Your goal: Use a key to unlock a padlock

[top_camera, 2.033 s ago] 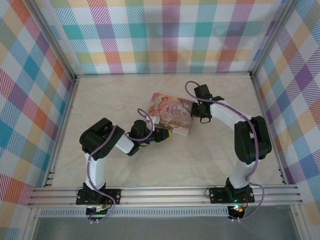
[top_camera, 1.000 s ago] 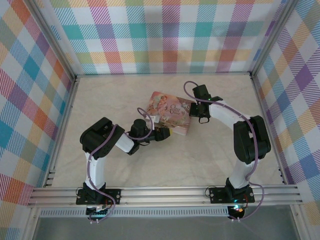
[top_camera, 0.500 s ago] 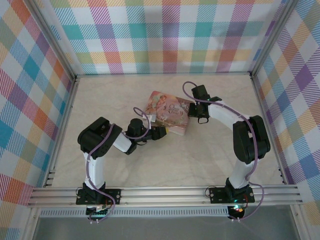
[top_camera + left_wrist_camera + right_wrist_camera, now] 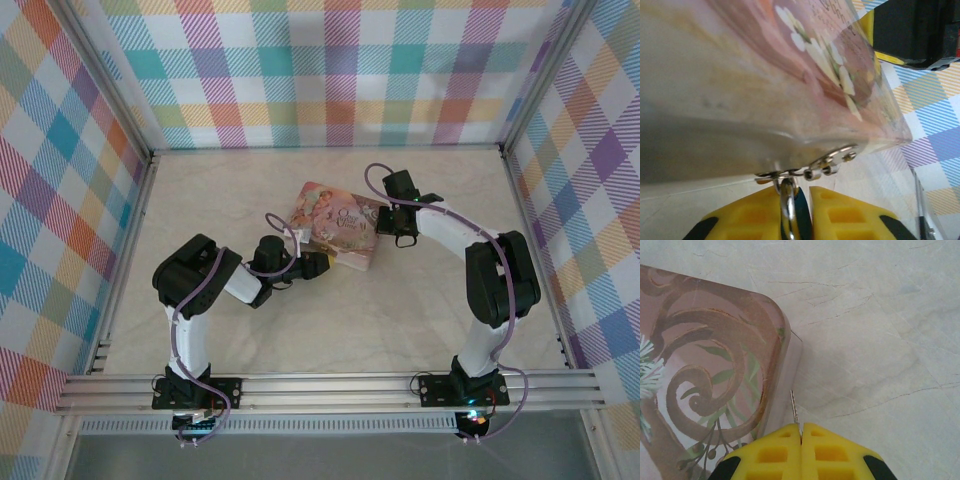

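A pink floral tin (image 4: 340, 225) is seen from above, lying near the middle of a pale marbled table (image 4: 450, 300) and walled in by pastel plaid panels (image 4: 330, 70). Each of the two arms is bent inward toward the tin. The left gripper (image 4: 318, 263) is set against the tin's near edge, and the right gripper (image 4: 393, 225) is placed at its right side.

In the left wrist view, the tin's side wall is shown close up and blurred. A small silvery hasp (image 4: 832, 161) is fixed at its lower edge. The padlock (image 4: 801, 215) is hung from that hasp by its thin shackle, and its blue body is between the yellow fingers (image 4: 850, 220), which are closing on it from both sides.

In the right wrist view, the yellow fingers (image 4: 840, 452) are pressed together. The key (image 4: 794, 407), a thin pale sliver of metal, is pinched between them and is pointed away from the tips. It is held just beside the tin's rounded corner; whether it is touching the wall cannot be told.
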You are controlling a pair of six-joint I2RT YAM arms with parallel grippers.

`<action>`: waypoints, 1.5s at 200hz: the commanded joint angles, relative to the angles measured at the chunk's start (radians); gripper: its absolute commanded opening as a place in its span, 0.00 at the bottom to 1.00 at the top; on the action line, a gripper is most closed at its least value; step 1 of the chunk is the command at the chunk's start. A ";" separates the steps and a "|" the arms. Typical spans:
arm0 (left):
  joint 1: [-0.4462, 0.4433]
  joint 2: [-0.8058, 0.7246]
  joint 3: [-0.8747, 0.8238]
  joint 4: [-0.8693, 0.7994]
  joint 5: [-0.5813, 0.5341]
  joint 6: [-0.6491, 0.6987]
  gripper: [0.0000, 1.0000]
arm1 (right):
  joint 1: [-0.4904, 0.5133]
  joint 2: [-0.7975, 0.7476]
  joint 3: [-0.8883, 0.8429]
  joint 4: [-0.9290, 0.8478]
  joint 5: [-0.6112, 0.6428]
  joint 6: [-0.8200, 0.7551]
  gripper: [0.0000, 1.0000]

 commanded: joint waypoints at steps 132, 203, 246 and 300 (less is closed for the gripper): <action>-0.058 -0.086 0.150 -0.517 -0.010 -0.029 0.09 | -0.091 -0.342 -0.264 0.073 -0.189 -0.028 0.00; -0.135 -0.033 0.271 -0.578 -0.008 -0.108 0.10 | -0.092 -0.705 -0.551 0.270 -0.640 0.005 0.00; -0.155 -0.035 0.297 -0.595 0.014 -0.165 0.11 | -0.091 -0.857 -0.730 0.449 -0.817 0.112 0.00; -0.157 -0.032 0.331 -0.560 0.034 -0.233 0.11 | -0.084 -0.972 -0.895 0.610 -0.769 0.244 0.00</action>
